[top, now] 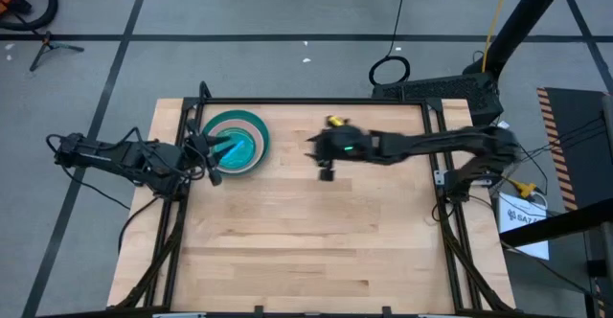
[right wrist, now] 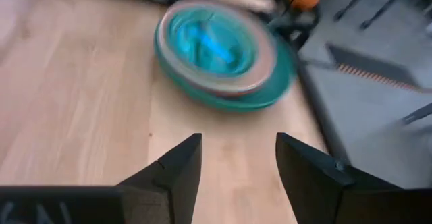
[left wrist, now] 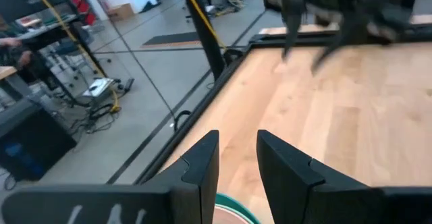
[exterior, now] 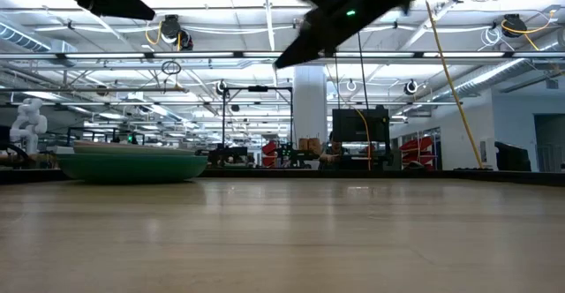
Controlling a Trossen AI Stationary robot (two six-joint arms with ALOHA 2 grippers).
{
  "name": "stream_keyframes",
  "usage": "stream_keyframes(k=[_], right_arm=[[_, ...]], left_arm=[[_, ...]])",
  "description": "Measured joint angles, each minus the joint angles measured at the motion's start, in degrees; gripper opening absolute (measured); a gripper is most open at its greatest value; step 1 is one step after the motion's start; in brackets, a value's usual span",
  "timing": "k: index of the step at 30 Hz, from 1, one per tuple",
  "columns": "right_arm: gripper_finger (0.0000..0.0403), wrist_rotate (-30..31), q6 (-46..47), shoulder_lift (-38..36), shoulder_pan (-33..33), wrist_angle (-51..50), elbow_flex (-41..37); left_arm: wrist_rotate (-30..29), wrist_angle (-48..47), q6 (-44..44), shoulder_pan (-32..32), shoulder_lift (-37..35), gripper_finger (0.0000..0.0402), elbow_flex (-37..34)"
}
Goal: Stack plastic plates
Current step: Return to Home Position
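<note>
The plastic plates (top: 235, 144) show green rims around a blue centre, on a pale wooden table (top: 316, 241).

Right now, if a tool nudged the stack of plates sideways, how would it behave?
The stack of plates would probably slide on the smooth table, not tip: it sits low and wide. Nested rims likely keep it together.

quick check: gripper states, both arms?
Left gripper: open, empty, over the edge of the plate stack.
Right gripper: open, empty, raised beside the stack.

A robotics lab: open ceiling trusses (exterior: 221, 56), cabled floor (top: 287, 64), framed workbench (top: 306, 246).
</note>
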Motion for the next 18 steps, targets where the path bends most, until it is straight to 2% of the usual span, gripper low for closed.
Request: stream_keyframes(k=[6, 13, 15, 18], right_arm=[[0.0183, -0.1, 0.8, -18.2, -2.1, 11.5, -20.3], [0.0183, -0.1, 3.5, -37.1, -3.8, 22.8, -38.2], [0.0183, -0.1, 3.8, -42.1, -4.0, 25.8, -42.0], [0.0183, -0.2, 4.0, -48.8, -4.3, 28.2, -47.4]], left_arm=[[0.8, 0.2, -2.5, 0.0, 0.0, 0.0108, -1.6], [4.3, 1.3, -7.3, 0.0, 0.0, 0.0108, -6.3], [4.9, 4.5, -9.3, 0.0, -0.1, 0.0108, -9.2], [7.9, 14.9, -10.5, 0.0, -0.4, 0.0108, -14.1]])
